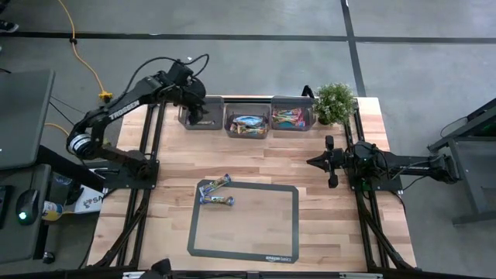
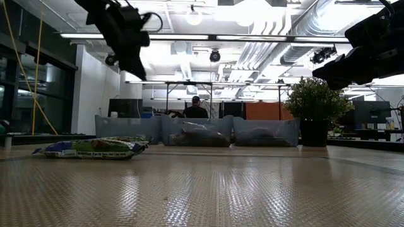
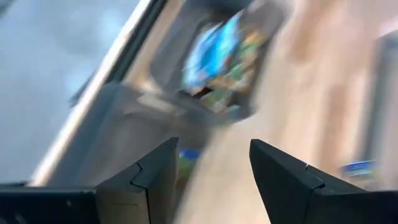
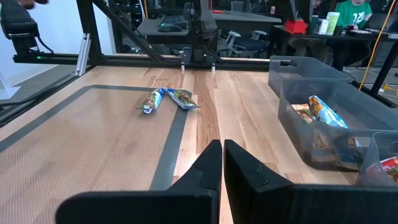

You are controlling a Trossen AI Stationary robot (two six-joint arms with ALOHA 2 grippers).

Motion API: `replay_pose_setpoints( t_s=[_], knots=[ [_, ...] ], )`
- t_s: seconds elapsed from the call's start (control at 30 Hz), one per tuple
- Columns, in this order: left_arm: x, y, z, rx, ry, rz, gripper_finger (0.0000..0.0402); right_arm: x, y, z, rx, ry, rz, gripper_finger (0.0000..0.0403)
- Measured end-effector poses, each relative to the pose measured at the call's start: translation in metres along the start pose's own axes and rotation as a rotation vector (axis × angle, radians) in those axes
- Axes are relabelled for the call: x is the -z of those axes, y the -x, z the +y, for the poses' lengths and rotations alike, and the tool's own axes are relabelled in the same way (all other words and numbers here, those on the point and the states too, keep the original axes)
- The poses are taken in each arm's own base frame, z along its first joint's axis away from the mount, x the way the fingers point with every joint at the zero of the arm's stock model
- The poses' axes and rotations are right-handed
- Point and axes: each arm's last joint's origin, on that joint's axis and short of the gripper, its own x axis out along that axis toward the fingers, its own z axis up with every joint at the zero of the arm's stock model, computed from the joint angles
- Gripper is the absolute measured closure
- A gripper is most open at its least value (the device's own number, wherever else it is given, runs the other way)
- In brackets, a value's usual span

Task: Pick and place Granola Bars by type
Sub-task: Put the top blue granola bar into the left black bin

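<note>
Two granola bars in blue and multicolour wrappers lie flat at the far left corner of the grey mat, and also show in the right wrist view. More bars lie in the middle bin and the right bin at the table's far edge. My left gripper hangs open above the left bin, with nothing between its fingers. My right gripper waits shut at the table's right side, pointing left.
A potted plant stands at the far right, next to the right bin. The three clear grey bins line the far edge. The wooden table top shows around the mat. In the low view a person sits in the room beyond the bins.
</note>
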Motion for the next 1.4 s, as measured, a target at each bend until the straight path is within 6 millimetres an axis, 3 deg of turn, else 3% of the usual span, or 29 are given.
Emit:
replay_pose_setpoints(
  t_s=[0.23, 0.47, 0.73, 1.07, 1.4],
  knots=[
    [-0.001, 0.028, -0.02, 0.273, 0.094, -0.138, 0.0206, 0.0, 0.0, 0.0, 0.0, 0.0, 0.0, 0.0402],
    [0.003, 0.03, -0.046, 0.436, 0.134, -0.056, 0.0206, 0.0, 0.0, 0.0, 0.0, 0.0, 0.0, 0.0402],
    [0.008, 0.02, -0.081, 0.225, 0.082, 0.153, 0.0206, 0.0, 0.0, 0.0, 0.0, 0.0, 0.0, 0.0402],
    [0.01, 0.015, -0.126, 0.022, 0.07, 0.223, 0.0206, 0.0, 0.0, 0.0, 0.0, 0.0, 0.0, 0.0402],
    [0.03, 0.003, -0.156, -0.053, 0.18, 0.279, 0.0206, 0.0, 0.0, 0.0, 0.0, 0.0, 0.0, 0.0402]
  ],
)
